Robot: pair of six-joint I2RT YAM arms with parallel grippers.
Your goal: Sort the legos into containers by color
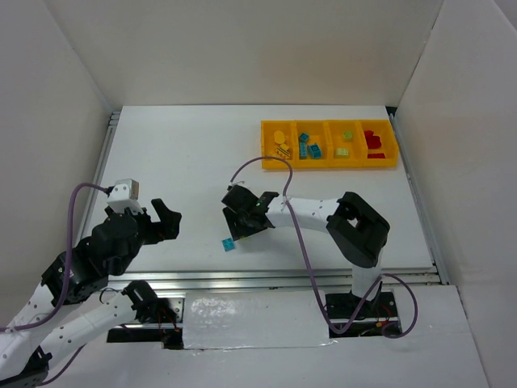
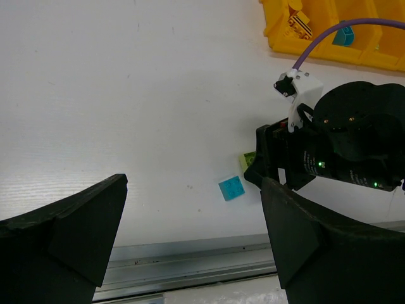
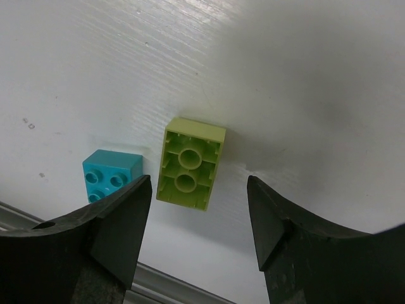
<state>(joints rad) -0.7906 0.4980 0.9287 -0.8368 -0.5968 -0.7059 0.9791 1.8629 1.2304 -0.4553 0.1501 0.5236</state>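
Note:
The long yellow tray [image 1: 327, 166] stands at the far right. From left to right its compartments hold yellow, blue, green and red legos. My right gripper [image 1: 241, 220] is open and hovers low over a light green brick [image 3: 190, 163]. That brick lies on its back, hollow side up, just ahead of the open fingers [image 3: 126, 215], which do not touch it. A small blue brick [image 3: 111, 174] sits beside it on the left, and also shows in the top view [image 1: 229, 243] and the left wrist view [image 2: 231, 189]. My left gripper [image 1: 166, 218] is open and empty, off to the left.
A metal rail [image 1: 266, 279] runs along the table's near edge, close to the two loose bricks. White walls enclose the table on three sides. A purple cable [image 1: 262, 162] loops from the right wrist towards the tray.

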